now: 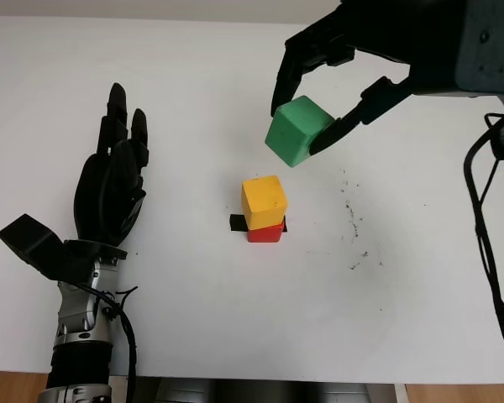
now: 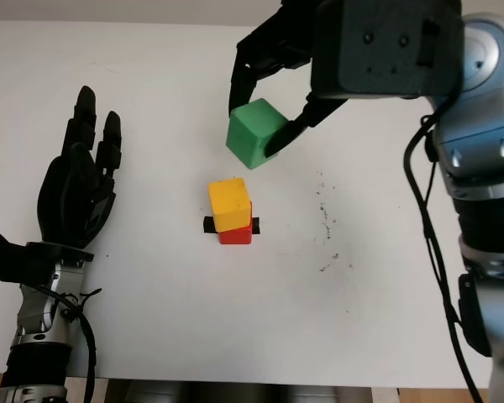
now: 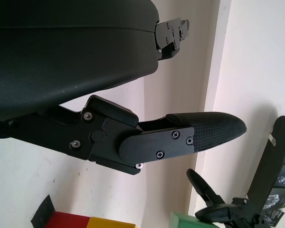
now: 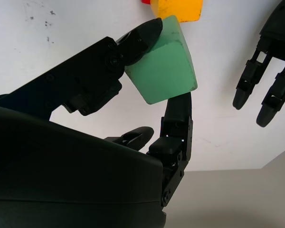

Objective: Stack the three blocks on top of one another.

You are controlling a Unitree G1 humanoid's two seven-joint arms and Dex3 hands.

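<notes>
A yellow block [image 1: 264,201] sits on top of a red block [image 1: 265,232] near the middle of the white table [image 1: 193,319], over a strip of black tape. My right hand [image 1: 315,113] holds a green block [image 1: 296,130] in the air, up and to the right of that stack, tilted, with fingers pinching it on both sides. The right wrist view shows the green block [image 4: 164,66] clamped between black fingertips [image 4: 145,35], with the yellow block [image 4: 176,9] beyond it. My left hand [image 1: 113,180] is open at the table's left, well away from the blocks.
Small dark specks [image 1: 353,218] mark the table to the right of the stack. Black cables [image 1: 487,235] hang along the right arm at the right edge. The table's front edge [image 1: 252,379] runs along the bottom.
</notes>
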